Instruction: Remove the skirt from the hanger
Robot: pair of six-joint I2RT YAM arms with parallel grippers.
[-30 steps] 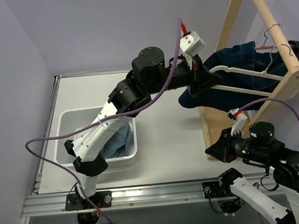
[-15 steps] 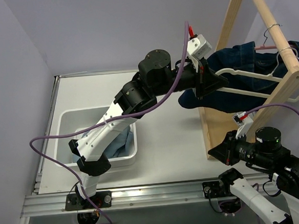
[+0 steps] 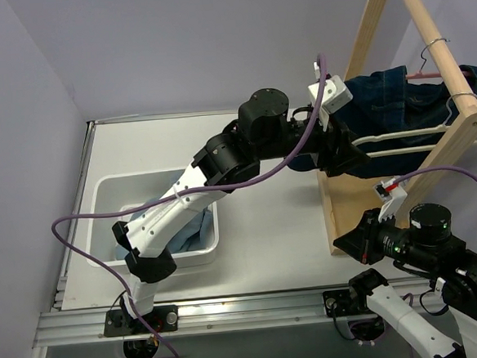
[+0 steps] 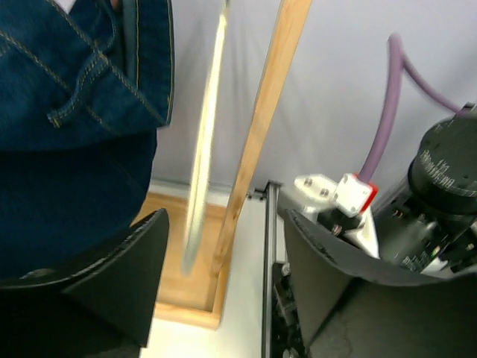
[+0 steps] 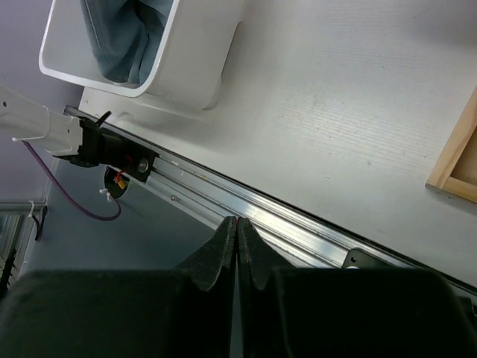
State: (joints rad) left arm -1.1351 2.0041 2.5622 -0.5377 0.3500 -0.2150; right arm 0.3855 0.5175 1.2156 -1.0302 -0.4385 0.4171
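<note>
Left pincer (image 4: 223, 220) is seen spread in the wrist view, with nothing pinched. A blurred white hanger (image 4: 205, 149) bar and a rack (image 4: 259, 134) post are framed between its fingers. The denim skirt (image 4: 74, 112) is draped on another, pink hanger on the wooden rack and is cut off at the frame's top-left. Contact with the near finger cannot be told. From above, the fingertips are lost against the dark denim. Right pincer (image 5: 237, 224) is pressed together, empty, held over the desk (image 5: 335, 112) edge. Counted: two arms, one skirt, one white hanger, one rack, one bin (image 3: 108, 188) with pale blue cloth (image 3: 199, 224) inside.
</note>
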